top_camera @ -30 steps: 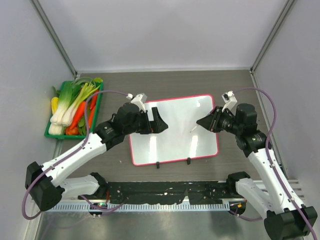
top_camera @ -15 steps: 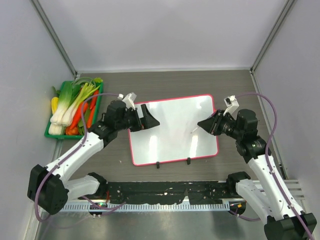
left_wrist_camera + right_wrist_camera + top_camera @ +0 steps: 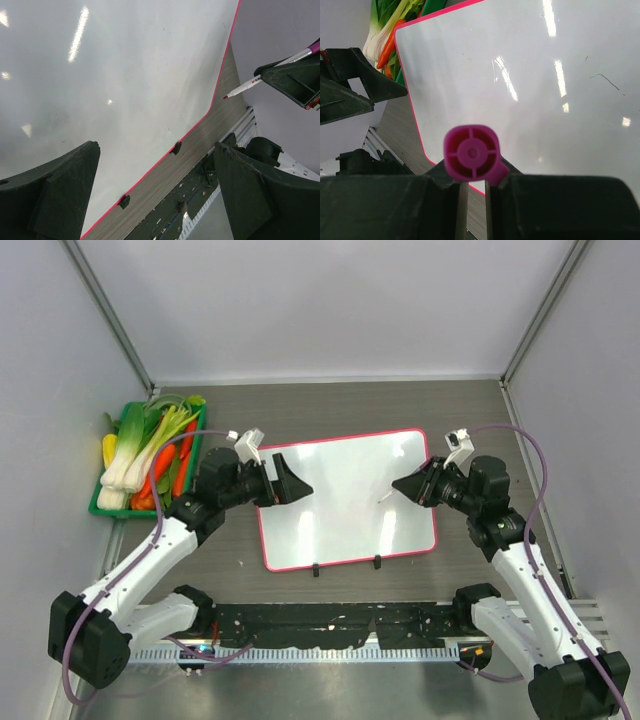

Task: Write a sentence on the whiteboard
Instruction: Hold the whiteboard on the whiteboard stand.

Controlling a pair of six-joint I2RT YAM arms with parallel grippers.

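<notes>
Right claw (image 3: 402, 486) clamps a marker (image 3: 247, 86) over the whiteboard (image 3: 340, 515); left claw (image 3: 298, 485) gapes (green crate (image 3: 95, 508) holds vegetables (image 3: 140, 445)).

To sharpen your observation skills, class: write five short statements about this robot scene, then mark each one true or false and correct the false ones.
1. The right gripper is shut on a marker. True.
2. The left gripper holds an eraser. False: it is open and empty.
3. The whiteboard carries a full sentence. False: it is nearly blank, with only a faint short stroke.
4. A green tray of vegetables sits on the left arm's side of the whiteboard. True.
5. The whiteboard's two black feet are on its far edge. False: they are on the near edge, toward the arm bases.
</notes>
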